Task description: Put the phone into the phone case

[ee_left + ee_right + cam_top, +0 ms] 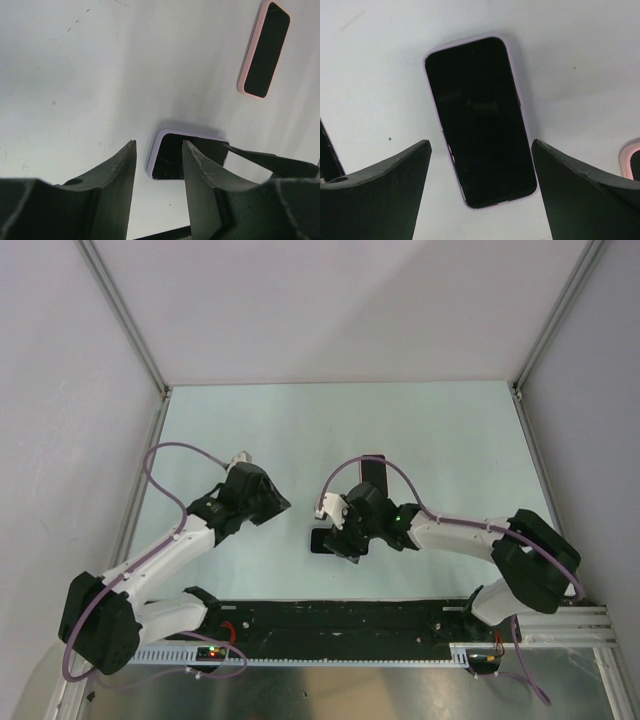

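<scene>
The phone [479, 120] lies flat on the table, black screen up, with a lilac edge; it also shows in the top view [322, 540] and the left wrist view [172, 155]. My right gripper [481, 144] is open just above it, one finger on each side, not touching it; in the top view the right gripper [345, 538] covers most of the phone. The pink-rimmed phone case [264, 50] lies apart, farther back [372, 472], its rim at the right wrist view's edge [631, 159]. My left gripper [158, 144] is open and empty, left of the phone [283, 505].
A black rail [340, 618] with the arm bases runs along the near edge. Grey walls and metal posts [128, 320] bound the pale table [250, 430] on three sides. A right finger [270, 160] shows thin in the left wrist view.
</scene>
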